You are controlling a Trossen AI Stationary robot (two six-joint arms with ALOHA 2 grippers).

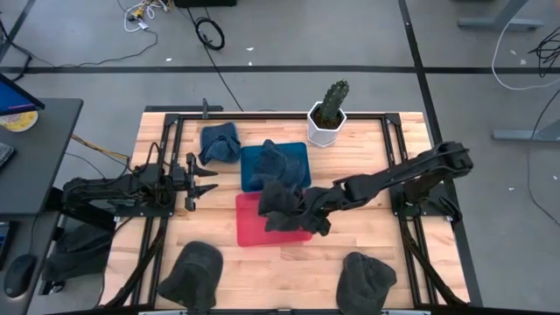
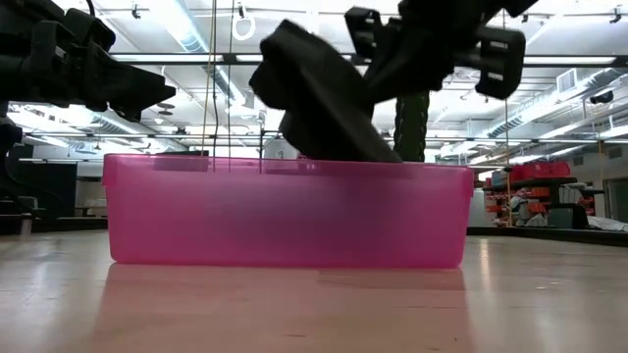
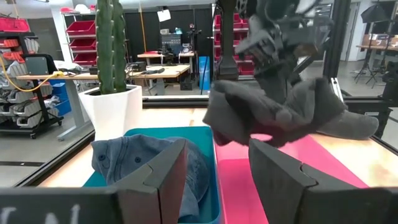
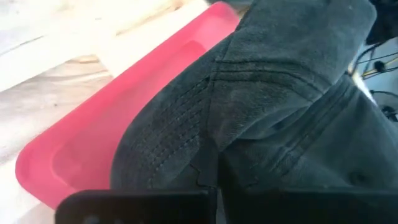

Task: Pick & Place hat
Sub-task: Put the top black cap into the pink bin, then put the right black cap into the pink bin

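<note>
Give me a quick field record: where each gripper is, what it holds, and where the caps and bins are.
right gripper: shut on dark grey cap, held above pink bin
left gripper: open, empty, waiting at table's left
blue bin: holds blue cap
loose caps: blue cap on table; two grey caps at near edge
potted cactus: behind blue bin

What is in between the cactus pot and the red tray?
The blue tray with a blue cap in it lies between the cactus pot and the red tray, as the high view shows.
</note>
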